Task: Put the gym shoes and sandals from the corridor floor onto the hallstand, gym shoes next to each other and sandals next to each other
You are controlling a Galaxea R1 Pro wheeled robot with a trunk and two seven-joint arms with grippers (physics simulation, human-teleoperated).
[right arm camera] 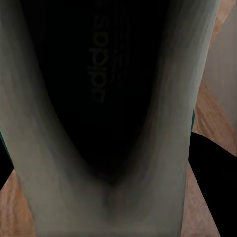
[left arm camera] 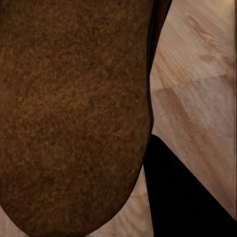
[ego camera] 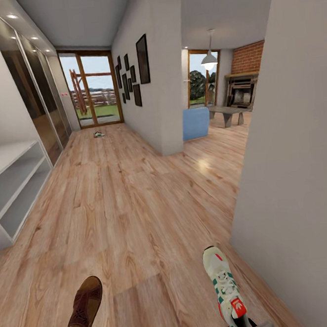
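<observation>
Cropping at the lower edge is hiding most of both end effectors, each holding a shoe; sandal (ego camera: 85, 311) and gym shoe (ego camera: 225, 289) are pointing toes-forward down the corridor floor (ego camera: 138, 210).

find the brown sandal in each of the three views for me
Head view: the brown sandal sits at the bottom left, toe pointing away.
Left wrist view: its brown surface takes up most of the picture, very close.
Right wrist view: not in it; a sneaker's inside is there.
Shared landmark: the wood plank floor.
</observation>
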